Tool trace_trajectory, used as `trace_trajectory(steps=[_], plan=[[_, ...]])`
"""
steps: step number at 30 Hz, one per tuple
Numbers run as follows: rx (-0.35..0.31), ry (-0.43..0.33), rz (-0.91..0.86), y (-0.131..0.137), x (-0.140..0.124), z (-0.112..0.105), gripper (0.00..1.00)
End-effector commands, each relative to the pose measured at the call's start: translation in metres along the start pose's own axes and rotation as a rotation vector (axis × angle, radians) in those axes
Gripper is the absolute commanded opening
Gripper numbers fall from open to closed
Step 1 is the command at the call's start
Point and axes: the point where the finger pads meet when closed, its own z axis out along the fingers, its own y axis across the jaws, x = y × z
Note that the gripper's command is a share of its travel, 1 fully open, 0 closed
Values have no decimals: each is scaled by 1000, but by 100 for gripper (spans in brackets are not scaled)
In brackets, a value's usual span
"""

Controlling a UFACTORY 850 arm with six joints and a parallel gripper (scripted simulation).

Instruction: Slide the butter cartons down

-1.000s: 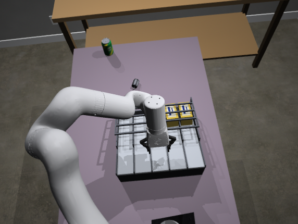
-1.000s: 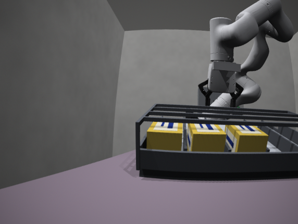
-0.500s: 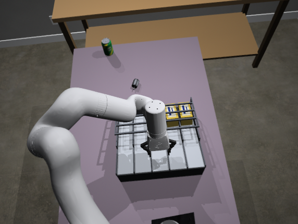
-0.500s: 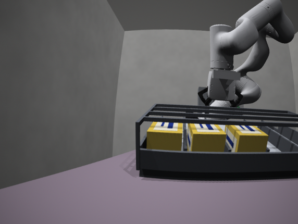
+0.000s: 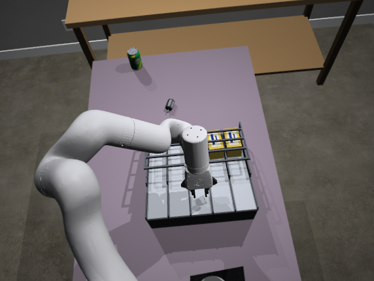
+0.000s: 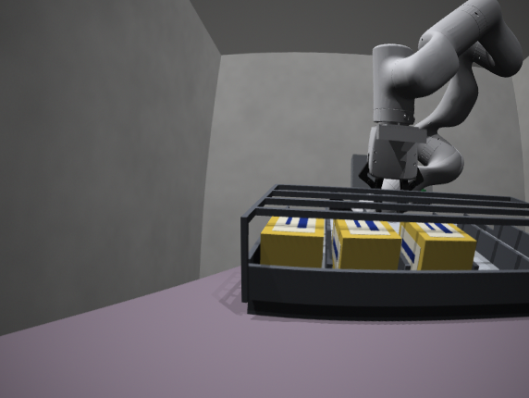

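Observation:
The sloped shelf (image 5: 200,183) has five lanes under a dark rail frame. Three yellow butter cartons with blue and white tops sit side by side at its high end (image 6: 292,241) (image 6: 367,242) (image 6: 439,245). In the overhead view, two of them show in the two right lanes (image 5: 216,140) (image 5: 233,138). The arm's wrist hides the third. My gripper (image 5: 199,195) points down over the middle lane, in the lower half of the shelf. Its fingers are drawn in with nothing between them. In the low view the gripper (image 6: 388,185) stands behind the rails, well apart from the cartons.
A green can (image 5: 135,59) stands at the far left of the purple table. A small dark cylinder (image 5: 170,104) lies between the can and the shelf. A wooden bench (image 5: 209,19) stands beyond the table. A dark block (image 5: 217,274) sits at the near table edge.

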Motion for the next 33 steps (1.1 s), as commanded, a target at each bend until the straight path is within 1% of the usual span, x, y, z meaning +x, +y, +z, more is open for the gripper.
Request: trace_trajectory(steps=[1, 27, 28, 33], plan=[[-1, 1, 0, 0, 0, -1, 0], [-1, 1, 0, 0, 0, -1, 0], [-1, 1, 0, 0, 0, -1, 100], [-1, 1, 0, 0, 0, -1, 100]])
